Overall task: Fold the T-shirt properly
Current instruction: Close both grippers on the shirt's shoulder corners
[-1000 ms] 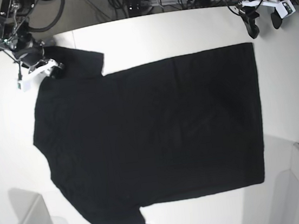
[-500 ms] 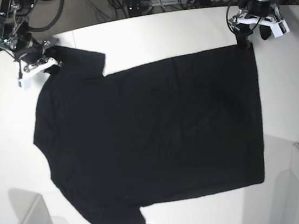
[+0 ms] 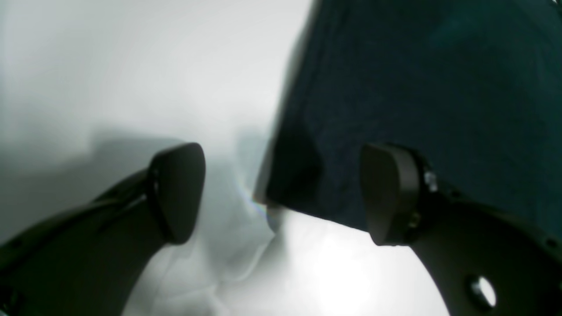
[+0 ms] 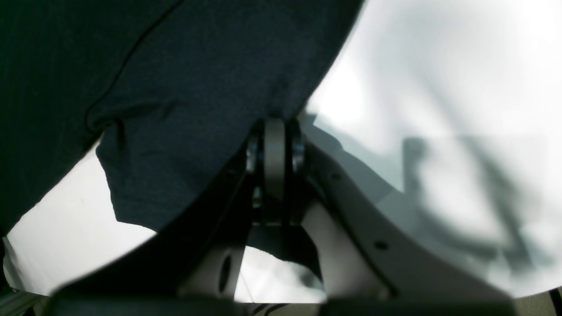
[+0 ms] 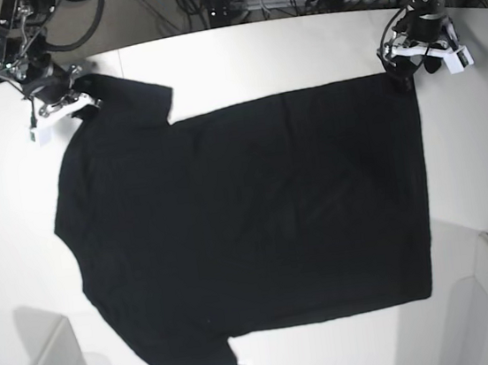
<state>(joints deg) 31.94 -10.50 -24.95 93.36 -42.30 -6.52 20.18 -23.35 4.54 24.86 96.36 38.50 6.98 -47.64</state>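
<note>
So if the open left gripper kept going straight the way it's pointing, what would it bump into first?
Most likely the hem corner of the large black cotton T-shirt, which sits between the left gripper's open jaws, lying on the white table. Depth is blurry, so it may meet the table almost together.

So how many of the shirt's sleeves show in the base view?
2. One sleeve lies at the upper left, next to the right hand; the other sleeve lies at the bottom left. Both lie flat on the white table. None seems hidden.
</note>
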